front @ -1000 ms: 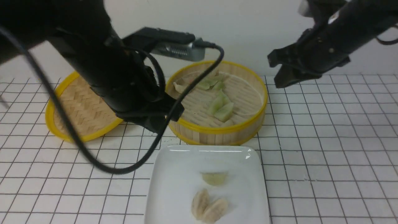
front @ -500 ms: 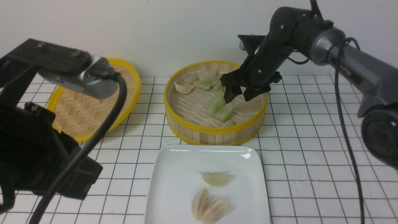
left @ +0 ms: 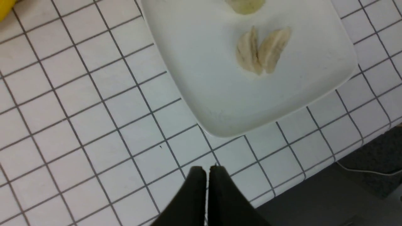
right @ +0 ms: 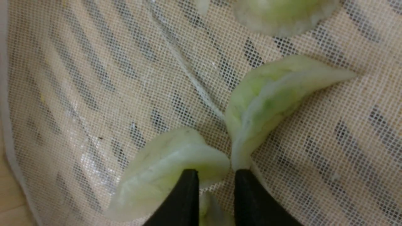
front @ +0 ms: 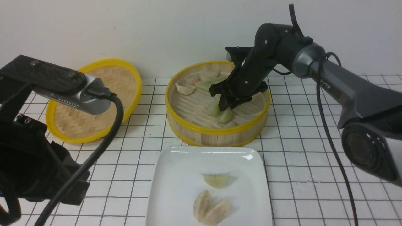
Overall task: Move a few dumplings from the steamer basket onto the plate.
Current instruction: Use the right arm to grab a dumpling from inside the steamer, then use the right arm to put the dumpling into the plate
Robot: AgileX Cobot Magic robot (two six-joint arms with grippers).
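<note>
Dumplings point(front: 216, 179): 3 on wht plate point(front: 169, 185); grn+beige in bamboo bskt point(front: 207, 133)

the right arm point(front: 329, 66) reaches in from the right, sloping down to its gripper point(front: 224, 105), fingers pointing downward. the left arm point(front: 34, 141) sits near at the left edge, its gripper point(left: 207, 175) shut, the fingertips together with nothing between them.

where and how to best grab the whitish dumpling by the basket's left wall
Probably the middle of the whitish dumpling, from above, jaws across its thickness: it lies as a wide, slim crescent, and the basket wall crowds its left side
</note>
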